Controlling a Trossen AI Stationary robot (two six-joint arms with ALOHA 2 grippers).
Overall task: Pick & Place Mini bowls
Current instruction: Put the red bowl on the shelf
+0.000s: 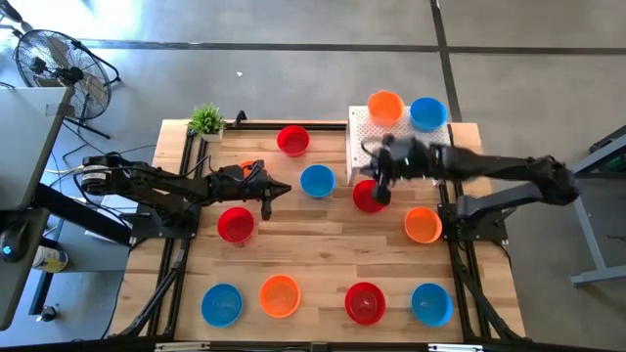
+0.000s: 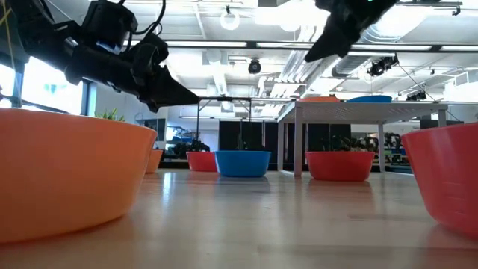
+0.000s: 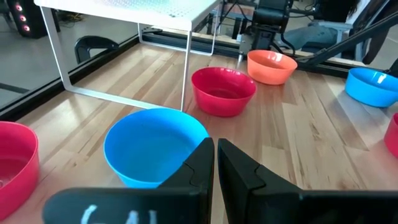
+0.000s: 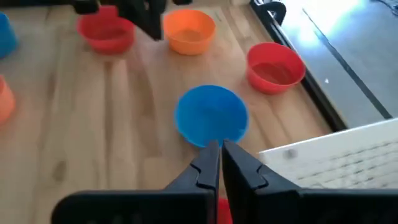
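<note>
Both pincers are pinched narrow, tips almost touching, and neither holds anything. I take this as the pause before a fresh pick rather than a carry.

The left pincer (image 3: 216, 147) hangs well above the bare wood with the middle blue bowl (image 3: 155, 146) just ahead of its tips. With the fingers this close together it would have to spread them before it could straddle that rim. A red bowl (image 1: 236, 224) sits just behind and to the side of it, close to its forearm.

The right pincer (image 4: 221, 149) is raised above the table. A second red bowl (image 1: 369, 196) lies right beneath it, showing only as a red sliver under the fingers. The same blue bowl is a little beyond its tips, so the two arms face each other across it. Which bowl the right arm means to take I cannot tell.

The white stand (image 1: 364, 125) is beside the right pincer, and an orange bowl (image 1: 385, 107) and a blue bowl (image 1: 427, 113) already rest on top. That looks like the drop-off place, and it would explain the height the right arm keeps.

Farther off, the remaining mini bowls lie well apart on the table (image 1: 323, 249), upright and open to a grasp from above. One of them is another orange bowl (image 1: 423, 225) by the right arm's base.
</note>
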